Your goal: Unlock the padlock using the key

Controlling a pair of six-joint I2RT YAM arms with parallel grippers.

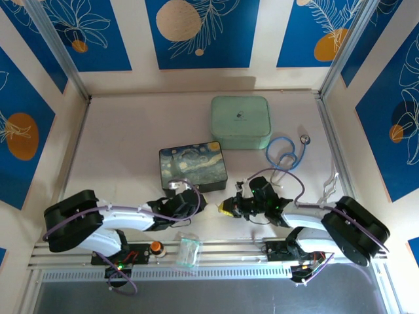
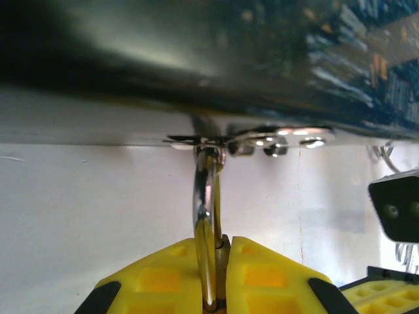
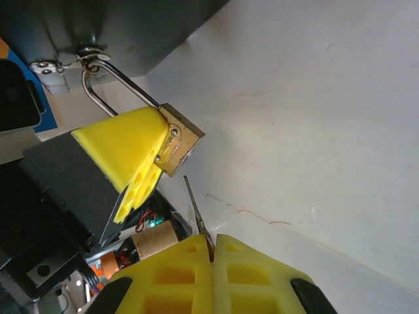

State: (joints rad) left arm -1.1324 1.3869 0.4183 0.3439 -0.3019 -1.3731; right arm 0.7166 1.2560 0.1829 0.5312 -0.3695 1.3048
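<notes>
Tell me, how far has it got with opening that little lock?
Done: the left pincer grips the padlock, hooked on the clasp of the painted tin, and the right pincer pinches the key. In hand: the key's tip points at the padlock's base, just short of it. Left: inserting, turning, freeing the shackle.
</notes>
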